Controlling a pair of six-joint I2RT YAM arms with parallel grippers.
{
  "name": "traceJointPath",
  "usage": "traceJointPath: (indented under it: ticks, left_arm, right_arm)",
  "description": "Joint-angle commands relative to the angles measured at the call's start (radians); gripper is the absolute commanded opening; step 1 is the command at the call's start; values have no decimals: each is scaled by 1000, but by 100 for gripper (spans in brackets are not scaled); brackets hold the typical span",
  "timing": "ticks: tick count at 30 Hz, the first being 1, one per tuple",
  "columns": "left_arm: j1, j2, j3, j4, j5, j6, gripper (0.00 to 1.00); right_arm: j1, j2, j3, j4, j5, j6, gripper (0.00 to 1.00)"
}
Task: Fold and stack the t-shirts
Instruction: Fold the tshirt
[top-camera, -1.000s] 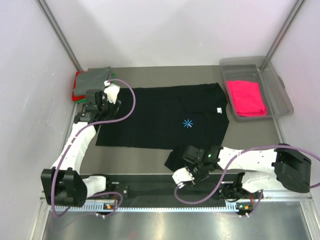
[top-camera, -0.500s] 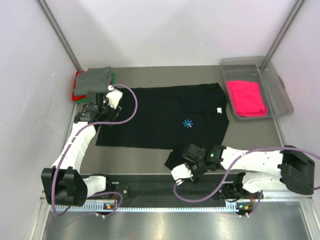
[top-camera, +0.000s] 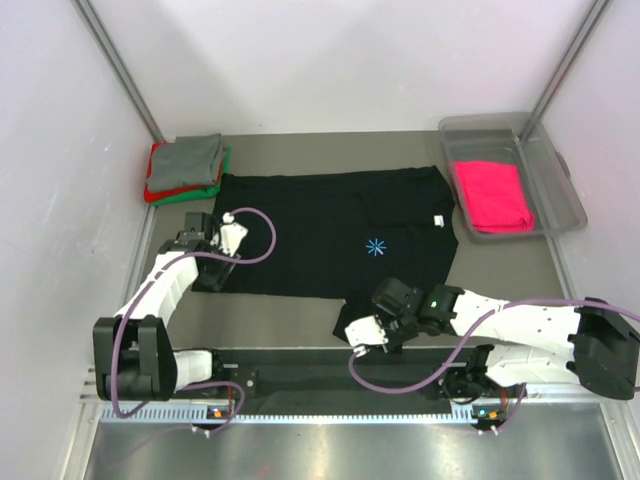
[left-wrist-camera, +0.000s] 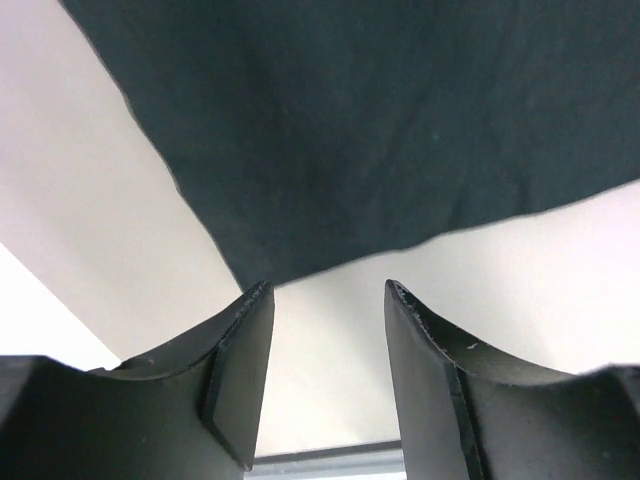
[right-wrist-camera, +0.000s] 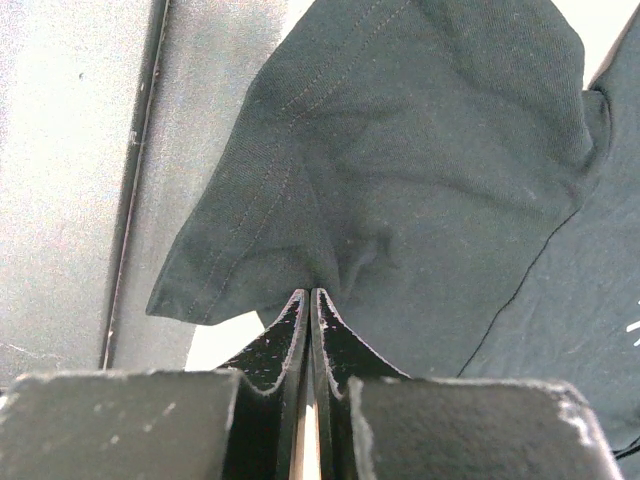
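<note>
The black t-shirt lies spread flat, with its light-blue asterisk and white neck label showing. My left gripper is open and empty over the shirt's near-left corner; in the left wrist view that corner lies just past the fingertips. My right gripper is shut on the shirt's near sleeve, the cloth puckered at the closed tips. Folded grey, red and green tees are stacked at the far left. A hot-pink tee lies in the bin.
The clear plastic bin stands at the far right. White walls close the left and back sides. A black rail runs along the table's near edge, just below the right gripper.
My left gripper has moved from the shirt's far-left corner by the stack down to its near-left corner. My right gripper has shifted slightly at the sleeve.
</note>
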Motion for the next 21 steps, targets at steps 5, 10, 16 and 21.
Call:
traceJointPath:
  ticks: [5, 10, 16, 21]
  left_arm:
    - [51, 40, -26, 46, -26, 22, 52]
    - [81, 117, -13, 86, -40, 28, 53]
    - [101, 187, 8, 94, -49, 19, 52]
    - [104, 224, 14, 89, -74, 25, 51]
  right_arm:
    - [-23, -25, 50, 21, -30, 13, 0]
    - [-25, -48, 42, 24, -21, 11, 0]
    - [-29, -70, 28, 52, -21, 11, 0]
    - [-34, -86, 31, 61, -23, 22, 0]
